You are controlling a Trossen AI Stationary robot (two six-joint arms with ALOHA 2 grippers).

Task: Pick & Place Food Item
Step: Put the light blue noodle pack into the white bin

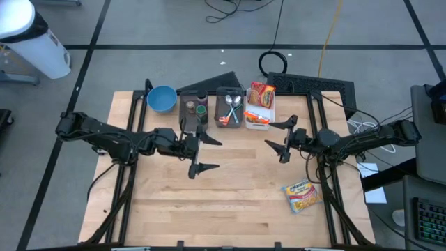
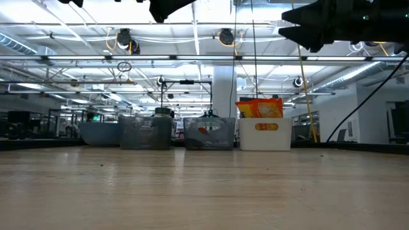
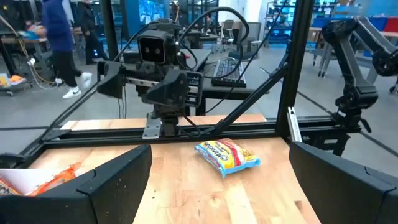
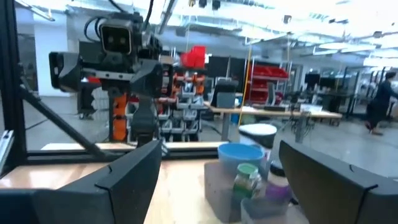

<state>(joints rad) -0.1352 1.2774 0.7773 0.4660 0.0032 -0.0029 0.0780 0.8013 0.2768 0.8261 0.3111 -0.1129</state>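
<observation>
High view: my right gripper (image 1: 281, 140) hangs over the worktop (image 1: 230, 202) right of its middle, fingers spread wide and holding nothing. My left gripper (image 1: 200, 150) faces it from left of the middle, equally released and empty, both raised clear of the wood.

The food item I take to be the target, a flat noodle packet (image 1: 302, 196), lies alone near the worktop's front right corner. It sits toward the front edge and further right than my right gripper, so that arm is clearly nearer; the left would have to cross the whole middle. The packet's long axis runs slantwise to the worktop's edges, so I judge my wrist must turn to close across its narrow width.

Along the back edge stand a blue bowl (image 1: 162, 99), two clear bins and a white bin (image 1: 270, 115) already holding similar packets, the likely destination.
</observation>
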